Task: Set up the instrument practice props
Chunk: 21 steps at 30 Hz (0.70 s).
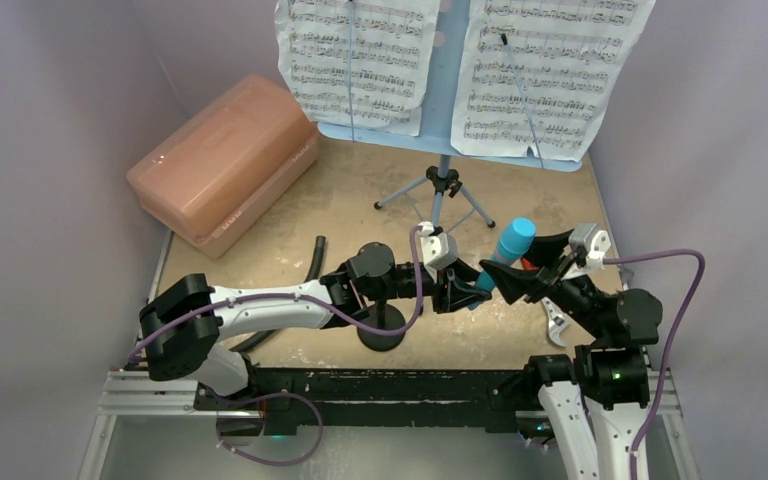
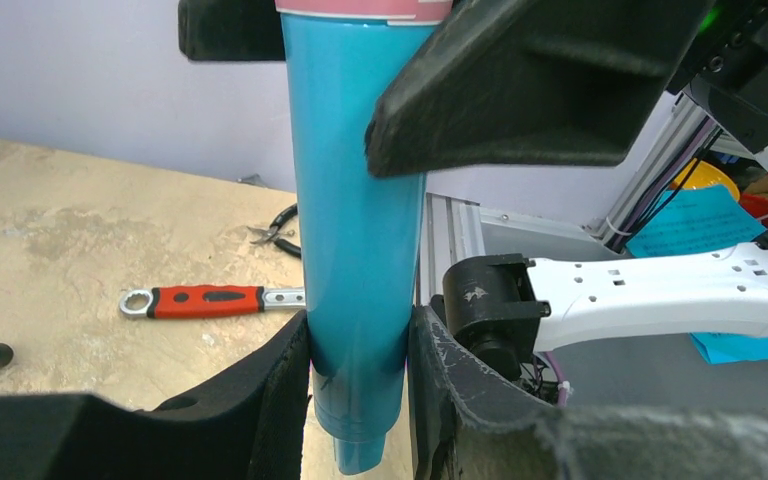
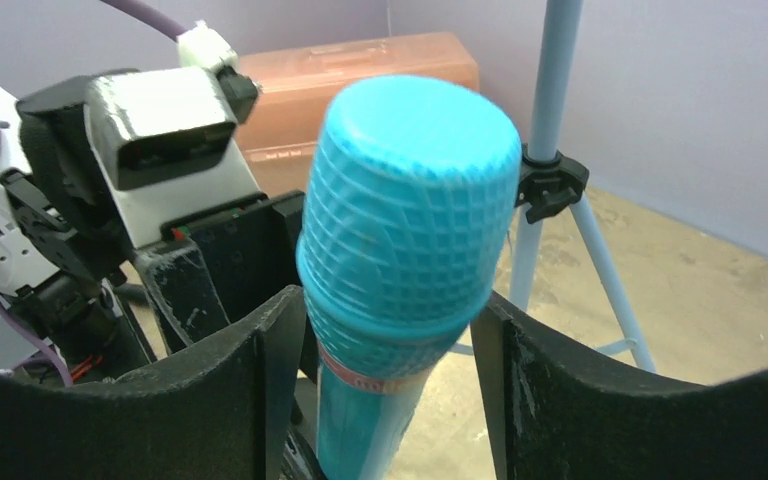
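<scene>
Left gripper, jaws pinching the mic shaft; right gripper, jaws flanking its neck, closure indeterminate. Release neither grip until the other is secure.

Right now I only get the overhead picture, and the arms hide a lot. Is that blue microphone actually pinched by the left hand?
Observer: Yes. In the left wrist view, the fingers of the left hand press both sides of the microphone, low on its shaft.
Visitor: And the right hand?
Observer: Its own camera shows the right hand flanking the neck just under the ribbed head. I cannot tell whether it squeezes.
Visitor: Is the bottom end plugged into anything?
Observer: No. The lower tip pokes out below the left hand's fingers, with no holder around it.
</scene>
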Available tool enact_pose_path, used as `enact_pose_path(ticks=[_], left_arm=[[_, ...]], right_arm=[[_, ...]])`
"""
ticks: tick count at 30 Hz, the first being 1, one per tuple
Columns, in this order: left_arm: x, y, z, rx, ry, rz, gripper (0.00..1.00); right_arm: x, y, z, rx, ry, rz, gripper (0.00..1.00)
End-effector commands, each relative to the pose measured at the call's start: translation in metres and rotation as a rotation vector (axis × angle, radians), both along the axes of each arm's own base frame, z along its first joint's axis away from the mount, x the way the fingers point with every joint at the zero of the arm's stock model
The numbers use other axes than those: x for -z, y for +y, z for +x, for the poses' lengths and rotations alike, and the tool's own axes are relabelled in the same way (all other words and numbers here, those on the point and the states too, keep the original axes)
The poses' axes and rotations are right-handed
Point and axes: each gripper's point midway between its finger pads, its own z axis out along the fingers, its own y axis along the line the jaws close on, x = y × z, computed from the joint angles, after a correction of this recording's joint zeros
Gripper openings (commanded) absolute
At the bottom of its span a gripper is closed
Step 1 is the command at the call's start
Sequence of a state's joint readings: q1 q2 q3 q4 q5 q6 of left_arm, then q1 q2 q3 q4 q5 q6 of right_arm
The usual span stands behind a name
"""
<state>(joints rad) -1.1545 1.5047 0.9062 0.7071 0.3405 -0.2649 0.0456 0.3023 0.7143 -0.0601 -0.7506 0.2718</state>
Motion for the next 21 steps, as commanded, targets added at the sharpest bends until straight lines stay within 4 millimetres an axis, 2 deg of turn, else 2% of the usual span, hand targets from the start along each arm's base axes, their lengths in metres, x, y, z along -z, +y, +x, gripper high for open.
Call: enact_pose_path(ticks=[1, 3, 6, 8, 13, 14, 21], left_arm=[[-0.021, 0.004, -0.007, 0.024, -0.046, -0.050, 0.00], [-0.019, 0.004, -0.007, 0.028, -0.040, -0.043, 0.00], [-0.017, 0.004, -0.008, 0.030, -0.034, -0.038, 0.00], [-0.017, 0.004, -0.008, 0.029, -0.034, -0.038, 0.00], [-0.020, 0.005, -0.004, 0.008, -0.037, -0.043, 0.00], [-0.021, 0.005, -0.003, 0.001, -0.038, -0.043, 0.03], [-0.030, 0.008, 0.010, -0.076, -0.032, -0.056, 0.46]], right_arm=[[-0.023, 0.006, -0.009, -0.053, -0.093, 0.012, 0.61], [-0.021, 0.007, -0.009, -0.063, -0.086, 0.009, 0.53], [-0.019, 0.009, -0.007, -0.076, -0.081, -0.003, 0.24], [-0.019, 0.008, -0.005, -0.069, -0.079, -0.004, 0.00], [-0.021, 0.006, -0.003, -0.054, -0.094, -0.011, 0.00], [-0.022, 0.006, -0.003, -0.052, -0.098, -0.011, 0.00], [-0.027, 0.002, -0.004, -0.016, -0.121, -0.001, 0.00]])
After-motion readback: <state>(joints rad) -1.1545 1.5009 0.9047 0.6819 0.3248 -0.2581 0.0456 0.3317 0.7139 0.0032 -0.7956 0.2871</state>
